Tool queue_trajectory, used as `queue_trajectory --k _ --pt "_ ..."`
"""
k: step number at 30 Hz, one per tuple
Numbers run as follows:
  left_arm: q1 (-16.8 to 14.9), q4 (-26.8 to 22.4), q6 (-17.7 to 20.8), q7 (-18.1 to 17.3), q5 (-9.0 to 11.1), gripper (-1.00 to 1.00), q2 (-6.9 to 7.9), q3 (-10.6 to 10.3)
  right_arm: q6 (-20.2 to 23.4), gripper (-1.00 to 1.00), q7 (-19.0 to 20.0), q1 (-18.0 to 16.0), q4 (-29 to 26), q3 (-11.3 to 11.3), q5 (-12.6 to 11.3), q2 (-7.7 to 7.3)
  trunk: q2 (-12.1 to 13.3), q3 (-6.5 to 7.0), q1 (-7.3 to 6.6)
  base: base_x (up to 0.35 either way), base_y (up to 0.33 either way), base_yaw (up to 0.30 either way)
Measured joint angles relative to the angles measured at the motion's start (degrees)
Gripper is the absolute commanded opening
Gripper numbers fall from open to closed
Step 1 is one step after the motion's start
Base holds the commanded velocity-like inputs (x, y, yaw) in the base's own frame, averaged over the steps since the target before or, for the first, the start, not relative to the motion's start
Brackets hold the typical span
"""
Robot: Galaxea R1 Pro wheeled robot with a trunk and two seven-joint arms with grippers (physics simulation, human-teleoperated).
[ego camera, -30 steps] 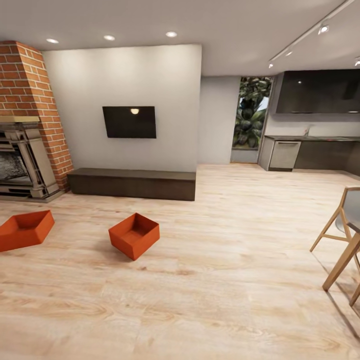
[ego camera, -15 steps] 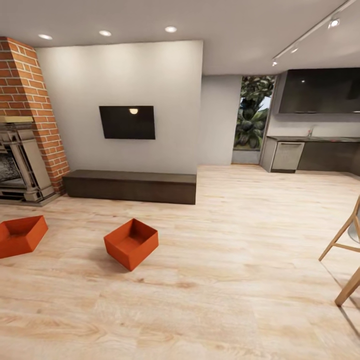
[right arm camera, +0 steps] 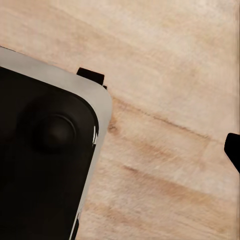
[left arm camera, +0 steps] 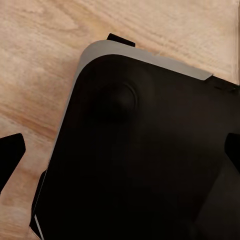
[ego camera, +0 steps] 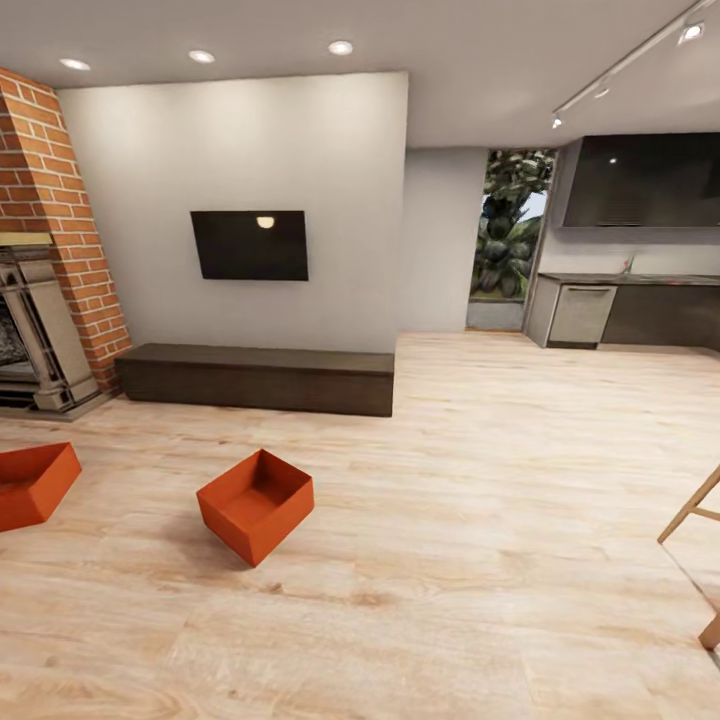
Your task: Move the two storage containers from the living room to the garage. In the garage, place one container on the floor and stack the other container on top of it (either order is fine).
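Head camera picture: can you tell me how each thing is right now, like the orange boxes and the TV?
Nearer storage container: on the wood floor, open-topped, empty, upright.
Farther storage container: on the floor by the fireplace, open, partly cut off by the picture edge.
TV: off, dark screen.
Ceiling lights: on.

I see two orange-red storage containers: one at my eleven o'clock, another at ten o'clock, both plain-walled. The floor is pale wood planks with a tan grain. At ten o'clock the fireplace is red brick around a grey stone frame. At twelve o'clock, a white wall carries a black screen above a dark brown bench. At two o'clock, kitchen units are dark grey. My wrist views show the robot's black, grey-edged base.
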Motion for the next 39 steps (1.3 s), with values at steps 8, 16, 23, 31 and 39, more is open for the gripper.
queue_trajectory --k 8,16,23,31,39 --pt "0.0 0.0 0.0 0.0 0.0 1.0 0.0 0.0 0.0 1.0 -0.01 0.0 0.0 0.0 0.0 0.0 0.0 0.0 0.0 0.321 0.0 0.0" --pt "0.01 0.0 -0.04 0.0 0.0 1.0 0.0 0.0 0.02 1.0 -0.01 0.0 0.0 0.0 0.0 0.0 0.0 0.0 0.0 0.296 0.0 0.0" --pt "0.0 -0.03 -0.07 0.0 0.0 1.0 0.0 0.0 0.01 1.0 -0.01 0.0 0.0 0.0 0.0 0.0 0.0 0.0 0.02 0.155 0.0 0.0" --pt "0.0 -0.08 -0.09 0.0 0.0 1.0 0.0 0.0 -0.01 1.0 0.0 0.0 0.0 0.0 0.0 0.0 0.0 0.0 0.03 0.011 0.0 0.0" --pt "0.0 -0.09 -0.09 0.0 0.0 1.0 0.0 0.0 -0.02 1.0 0.0 0.0 0.0 0.0 0.0 0.0 0.0 0.0 0.03 0.0 0.0 0.0"
